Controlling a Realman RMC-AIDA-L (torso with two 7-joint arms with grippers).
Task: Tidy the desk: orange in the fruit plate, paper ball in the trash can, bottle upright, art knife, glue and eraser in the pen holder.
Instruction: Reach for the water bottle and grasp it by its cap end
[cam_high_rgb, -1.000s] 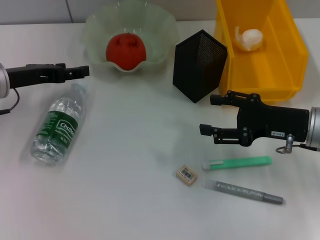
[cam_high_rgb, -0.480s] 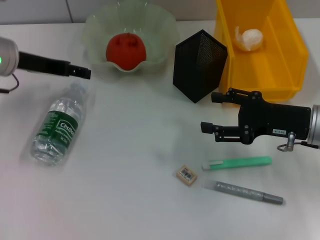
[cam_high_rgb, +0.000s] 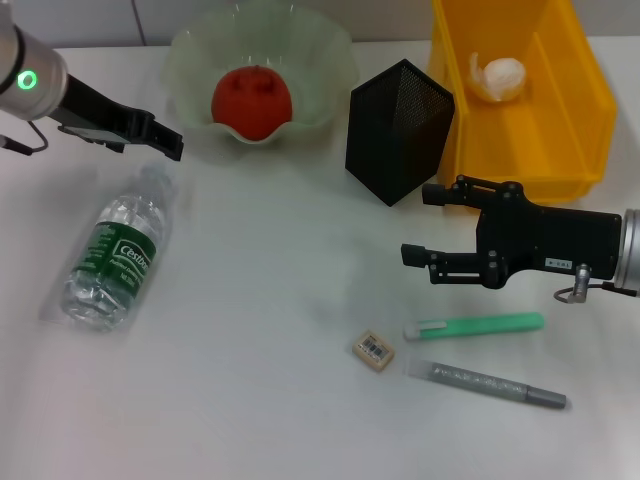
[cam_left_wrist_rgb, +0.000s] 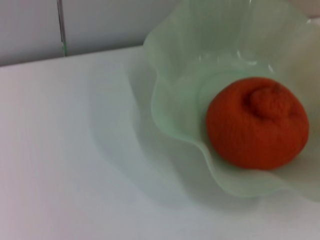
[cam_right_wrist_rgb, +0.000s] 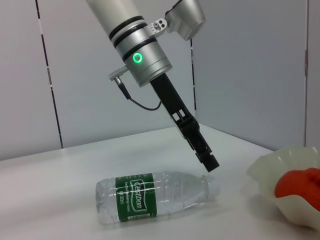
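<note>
The orange (cam_high_rgb: 251, 100) lies in the fruit plate (cam_high_rgb: 330, 60); both also show in the left wrist view, orange (cam_left_wrist_rgb: 255, 122) and plate (cam_left_wrist_rgb: 170, 100). The paper ball (cam_high_rgb: 498, 78) lies in the trash can (cam_high_rgb: 580, 110). The bottle (cam_high_rgb: 115, 255) lies on its side at the left, cap towards the plate, and also shows in the right wrist view (cam_right_wrist_rgb: 150, 197). My left gripper (cam_high_rgb: 165, 143) hangs just above its cap (cam_right_wrist_rgb: 210, 162). My right gripper (cam_high_rgb: 420, 226) is open and empty, in front of the pen holder (cam_high_rgb: 398, 130). The eraser (cam_high_rgb: 374, 350), green art knife (cam_high_rgb: 480, 324) and grey glue stick (cam_high_rgb: 490, 384) lie below it.
The pen holder stands between the plate and the trash can at the back. A wall runs behind the table's far edge (cam_left_wrist_rgb: 75, 50).
My left arm has swung back and up at the wrist, so it now slopes down to the bottle's cap; its tip has stayed almost in place. The right gripper has hardly moved.
</note>
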